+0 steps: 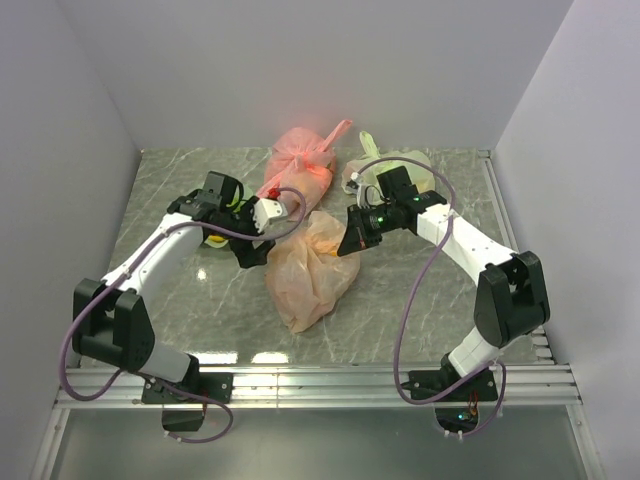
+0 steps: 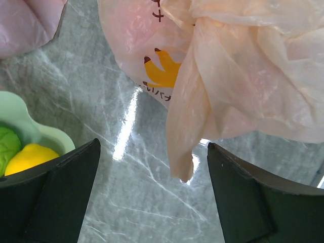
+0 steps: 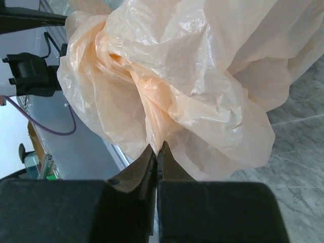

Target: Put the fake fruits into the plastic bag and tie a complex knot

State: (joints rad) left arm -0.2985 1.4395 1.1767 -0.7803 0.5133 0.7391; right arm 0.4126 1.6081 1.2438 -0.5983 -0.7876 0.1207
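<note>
The pale orange plastic bag (image 1: 310,268) lies crumpled in the middle of the table. My right gripper (image 3: 158,148) is shut on a bunched fold of the plastic bag (image 3: 177,76) at its right side (image 1: 350,244). My left gripper (image 2: 152,187) stands open at the bag's left side (image 1: 252,250). A loose flap of the bag (image 2: 187,147) hangs just ahead of the gap, nearer the right finger (image 2: 253,197), touching neither. A yellow fruit (image 2: 28,158) and a green fruit (image 2: 7,144) lie in a pale green dish (image 2: 35,132) beside the left finger. No knot on this bag is in view.
A pink-red tied bag (image 1: 300,160) and a light green tied bag (image 1: 385,168) sit at the back of the marble table (image 1: 200,180). The pink bag lies just behind the orange one, which has a banana print. Walls close in on both sides.
</note>
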